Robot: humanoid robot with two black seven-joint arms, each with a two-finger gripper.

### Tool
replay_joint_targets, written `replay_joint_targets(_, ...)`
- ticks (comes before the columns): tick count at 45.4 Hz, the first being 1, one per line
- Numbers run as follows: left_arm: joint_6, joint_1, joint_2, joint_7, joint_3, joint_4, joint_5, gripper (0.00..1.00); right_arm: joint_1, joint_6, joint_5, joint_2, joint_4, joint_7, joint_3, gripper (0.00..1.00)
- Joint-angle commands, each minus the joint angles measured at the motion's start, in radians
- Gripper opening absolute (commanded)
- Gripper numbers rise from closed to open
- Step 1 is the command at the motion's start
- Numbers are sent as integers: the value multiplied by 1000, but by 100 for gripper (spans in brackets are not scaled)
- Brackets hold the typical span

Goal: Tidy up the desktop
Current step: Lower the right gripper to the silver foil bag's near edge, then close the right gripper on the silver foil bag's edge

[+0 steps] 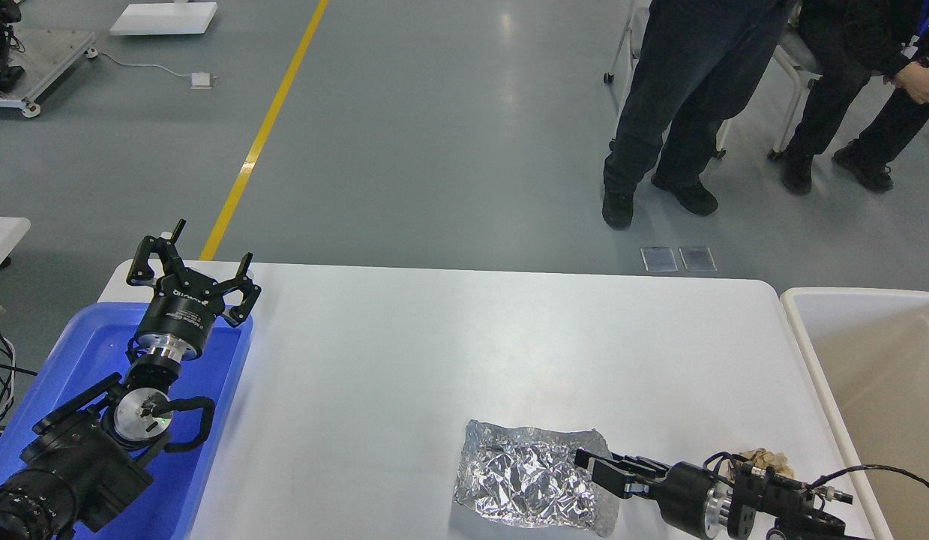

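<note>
The white desktop point(434, 337) fills the middle of the head view. A crumpled sheet of silver foil point(520, 480) lies flat near its front edge, right of centre. My right gripper point(588, 463) comes in from the lower right, lies low over the foil's right edge, and looks shut on that edge. A small crumpled brown scrap point(764, 457) lies on the desktop just behind my right wrist. My left gripper point(196, 262) is open and empty, held up over the far corner of the blue tray point(74, 352).
A cream-white rimmed bin point(798, 300) stands against the desktop's right end. The blue tray sits at the desktop's left end under my left arm. Two people point(681, 97) are on the floor beyond the far edge.
</note>
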State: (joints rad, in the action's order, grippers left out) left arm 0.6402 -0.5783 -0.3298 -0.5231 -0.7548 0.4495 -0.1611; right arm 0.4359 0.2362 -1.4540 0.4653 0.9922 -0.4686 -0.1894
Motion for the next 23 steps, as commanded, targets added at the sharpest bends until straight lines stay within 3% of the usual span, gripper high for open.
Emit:
replay_joint_targets(1,-1,0,0,0,0,0,0,100,6,5,-2,-2,-13,1,13,0)
replay_joint_targets(23,-1,0,0,0,0,0,0,100,34,8,7,29,11,-7,44,0)
